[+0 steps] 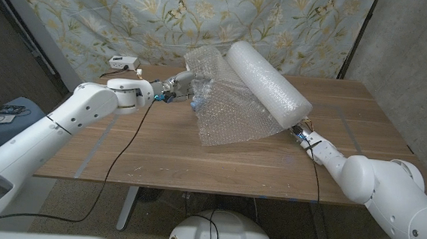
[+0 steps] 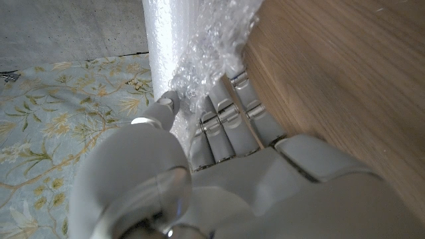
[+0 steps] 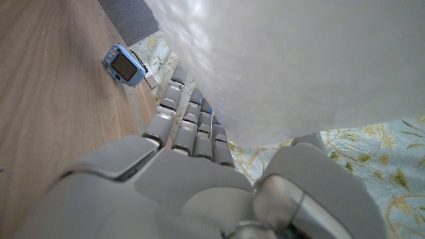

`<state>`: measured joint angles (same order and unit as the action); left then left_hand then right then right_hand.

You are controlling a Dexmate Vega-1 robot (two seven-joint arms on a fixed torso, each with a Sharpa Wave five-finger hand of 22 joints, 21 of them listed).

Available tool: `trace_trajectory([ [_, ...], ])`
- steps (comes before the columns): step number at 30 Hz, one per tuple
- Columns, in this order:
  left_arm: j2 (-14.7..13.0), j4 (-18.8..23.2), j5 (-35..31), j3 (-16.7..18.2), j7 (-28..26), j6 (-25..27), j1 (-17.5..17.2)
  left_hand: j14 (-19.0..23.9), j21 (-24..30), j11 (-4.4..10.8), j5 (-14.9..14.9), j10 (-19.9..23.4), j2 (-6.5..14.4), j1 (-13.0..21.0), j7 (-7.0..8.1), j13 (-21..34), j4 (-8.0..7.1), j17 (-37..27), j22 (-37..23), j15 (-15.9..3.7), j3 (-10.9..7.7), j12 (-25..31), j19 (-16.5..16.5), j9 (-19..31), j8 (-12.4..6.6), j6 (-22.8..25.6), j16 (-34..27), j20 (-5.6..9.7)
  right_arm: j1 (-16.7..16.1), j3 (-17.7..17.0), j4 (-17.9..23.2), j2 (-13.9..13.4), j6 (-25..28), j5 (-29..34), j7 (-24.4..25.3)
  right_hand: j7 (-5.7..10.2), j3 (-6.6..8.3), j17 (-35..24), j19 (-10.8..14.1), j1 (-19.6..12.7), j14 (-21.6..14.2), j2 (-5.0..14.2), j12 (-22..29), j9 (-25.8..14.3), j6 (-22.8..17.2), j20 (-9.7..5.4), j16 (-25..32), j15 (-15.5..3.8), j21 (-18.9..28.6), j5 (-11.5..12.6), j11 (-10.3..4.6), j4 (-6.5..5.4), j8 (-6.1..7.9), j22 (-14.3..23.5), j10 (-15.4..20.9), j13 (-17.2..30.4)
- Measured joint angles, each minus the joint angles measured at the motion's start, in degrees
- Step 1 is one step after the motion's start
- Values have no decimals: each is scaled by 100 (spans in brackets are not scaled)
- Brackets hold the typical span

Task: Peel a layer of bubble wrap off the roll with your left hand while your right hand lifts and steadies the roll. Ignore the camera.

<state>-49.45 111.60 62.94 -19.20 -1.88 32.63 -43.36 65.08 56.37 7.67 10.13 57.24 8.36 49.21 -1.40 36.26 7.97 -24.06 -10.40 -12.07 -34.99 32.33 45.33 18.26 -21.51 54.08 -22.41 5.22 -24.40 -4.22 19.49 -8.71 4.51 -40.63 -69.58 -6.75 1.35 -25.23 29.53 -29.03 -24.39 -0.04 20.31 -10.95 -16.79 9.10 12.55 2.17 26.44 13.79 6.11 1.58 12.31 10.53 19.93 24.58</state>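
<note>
Above table (image 1: 158, 149), right hand (image 1: 304, 134) grips roll (image 1: 267, 83) end; left hand (image 1: 176, 87) pinches peeled wrap (image 1: 225, 113).

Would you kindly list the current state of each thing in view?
White bubble wrap roll: held up off the table, partly unrolled.
Clear peeled bubble wrap sheet: stretched above the wooden table.
Left hand: pinching the sheet's edge.
Right hand: holding the roll's end.
Small blue camera: lying on table.

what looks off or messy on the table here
Nothing looks damaged or spilled. The bubble wrap roll is tilted, held up off the table by the right robot hand, and its loose sheet hangs above the table while the left robot hand grips its edge. That fits the peeling.
</note>
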Motion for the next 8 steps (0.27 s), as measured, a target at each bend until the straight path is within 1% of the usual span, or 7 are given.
trace_trajectory([
  [5, -130, 53, 9, 77, 68, 0, -53, 0, 0, 0, 0, 0, 0, 0, 7, 0, 0, 0, 0, 0, 0, 0, -4, 0, 0, 8, 0, 4, -14, -14, 1, 69, -92, -28, -8, 0, 0, 0, 0, 0, 0, 0, 0, 0, 0, 0, 0, 0, 0, 0, 0, 0, 0, 0, 0, 0],
  [6, -169, 65, 9, 95, 93, 0, -66, 0, 0, 0, 0, 0, 0, 0, 8, 0, 0, 0, 0, 0, 0, 0, -22, 0, 0, 8, 0, 23, -14, -20, 2, 135, -115, -30, -12, 0, 0, 0, 0, 0, 0, 0, 0, 1, 0, 0, 0, 0, 0, 0, 0, 0, 0, 0, 0, 0],
  [8, -214, 78, 9, 117, 115, 0, -84, 1, 0, 0, 0, 0, 0, 0, 8, 0, 0, 0, 0, 1, 0, 0, -31, 0, 0, 8, 29, 31, -14, -24, 2, 159, -138, -32, -12, 0, 0, 0, 0, 0, 0, 0, 0, 0, 0, 0, 0, 0, 0, 0, 0, 0, 0, 0, 0, -1],
])
